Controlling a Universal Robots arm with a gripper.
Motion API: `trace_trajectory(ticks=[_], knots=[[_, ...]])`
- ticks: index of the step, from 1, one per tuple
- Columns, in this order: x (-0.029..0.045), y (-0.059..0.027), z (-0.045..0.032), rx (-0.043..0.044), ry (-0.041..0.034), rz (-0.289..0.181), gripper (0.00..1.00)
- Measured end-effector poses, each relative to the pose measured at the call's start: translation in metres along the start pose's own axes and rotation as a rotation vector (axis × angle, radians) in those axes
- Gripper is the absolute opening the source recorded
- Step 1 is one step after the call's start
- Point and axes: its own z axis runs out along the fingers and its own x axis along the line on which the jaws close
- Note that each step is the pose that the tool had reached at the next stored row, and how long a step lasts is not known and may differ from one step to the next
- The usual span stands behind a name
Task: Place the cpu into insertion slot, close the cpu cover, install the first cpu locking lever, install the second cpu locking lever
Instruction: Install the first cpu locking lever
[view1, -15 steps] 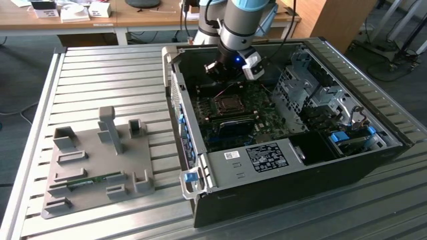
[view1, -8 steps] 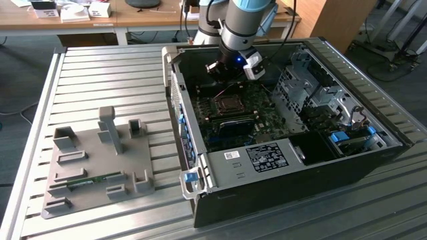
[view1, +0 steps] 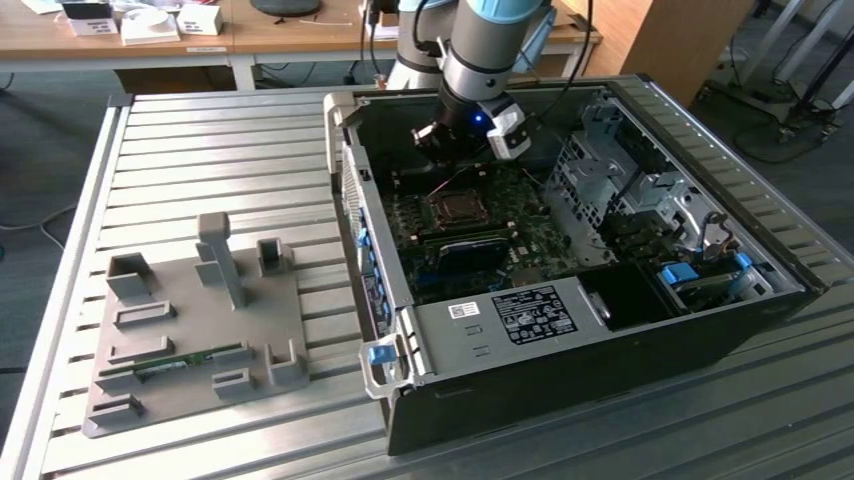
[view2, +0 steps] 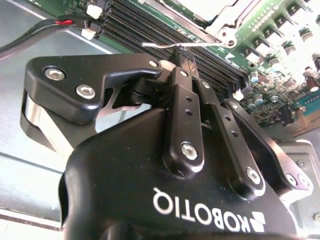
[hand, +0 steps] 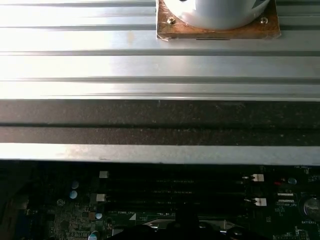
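In the exterior view an open case (view1: 601, 340) lies on the slatted counter (view1: 200, 150), on the side at the exterior view's right. A grey tray (view1: 200, 330) sits near the counter's edge at the exterior view's left. The arm (view1: 474, 50) reaches down into the case. Its claw (view1: 447, 152) hangs over the board (view1: 534, 235), near the slot (view1: 457, 208).

In the second wrist view the claw (view2: 184, 54) has its 2 fingers pressed together. Its tip touches a thin metal lever (view2: 157, 45) that runs beside the memory slots (view2: 145, 27). The rod is not pinched between the fingers. Just beyond, the cover (view2: 220, 25) lies flat over the slot, and the pale face in its window looks like the cpu (view2: 200, 6).

In the first wrist view the counter's slats (hand: 150, 65) lie beyond the case's dark rim (hand: 150, 120), with the memory slots (hand: 175, 192) on the board.
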Motion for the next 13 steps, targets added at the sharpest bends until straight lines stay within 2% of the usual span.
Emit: trace_trajectory(ticks=[13], knots=[[-0.0026,-0.0003,0.0008,-0.0003,-0.0002,0.000,0.11]])
